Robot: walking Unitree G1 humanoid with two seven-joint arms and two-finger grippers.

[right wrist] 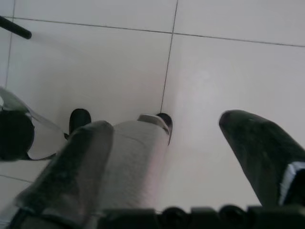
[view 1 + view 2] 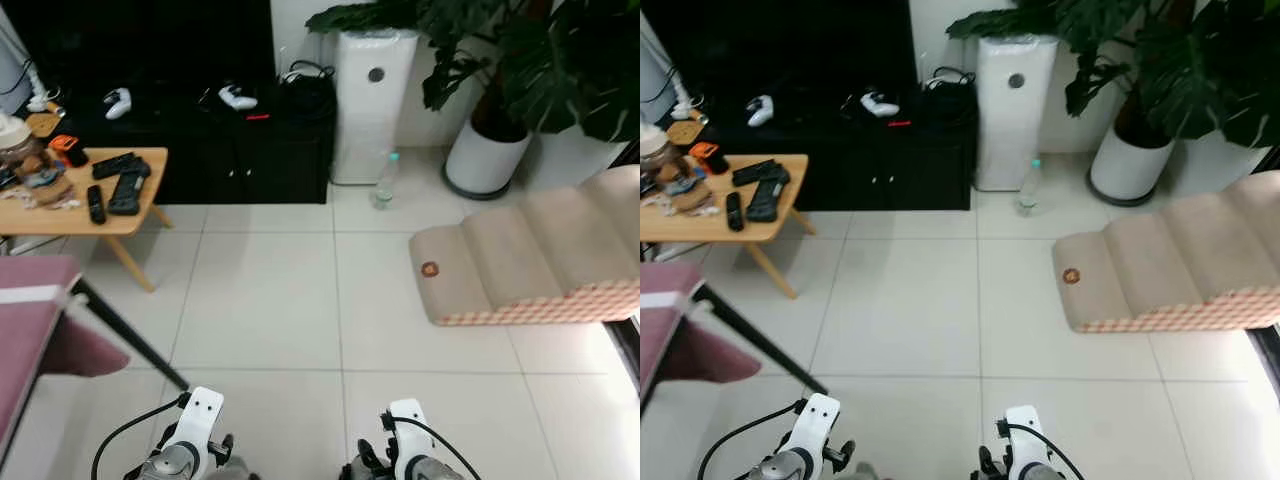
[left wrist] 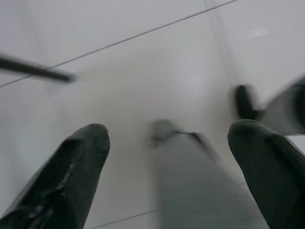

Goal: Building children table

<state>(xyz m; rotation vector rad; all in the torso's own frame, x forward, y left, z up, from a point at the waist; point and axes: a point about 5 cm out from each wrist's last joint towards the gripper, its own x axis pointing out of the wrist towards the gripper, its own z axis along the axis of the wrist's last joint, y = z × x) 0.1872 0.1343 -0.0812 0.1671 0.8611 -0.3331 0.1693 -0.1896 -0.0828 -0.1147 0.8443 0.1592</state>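
A dusty-pink padded panel (image 2: 25, 330) with a white edge juts in at the left, tilted, and a black metal leg (image 2: 130, 338) slants from it down to the tiles. My left arm (image 2: 190, 440) and right arm (image 2: 410, 445) hang low at the bottom of the eye views. In the left wrist view my left gripper (image 3: 167, 138) is open over a grey leg and white tile, nothing between its fingers (image 3: 71, 171). My right gripper (image 1: 164, 126) is open too, above the tiles, with my own grey leg (image 1: 128, 162) below it.
A low wooden side table (image 2: 152, 160) with remotes and clutter stands at the far left. Behind it are a black cabinet (image 2: 250, 150), a white air purifier (image 2: 372, 100), a water bottle (image 2: 385, 182) and a potted plant (image 2: 487, 158). Beige foam steps (image 2: 530, 260) lie right. Open tiles (image 2: 270, 300) ahead.
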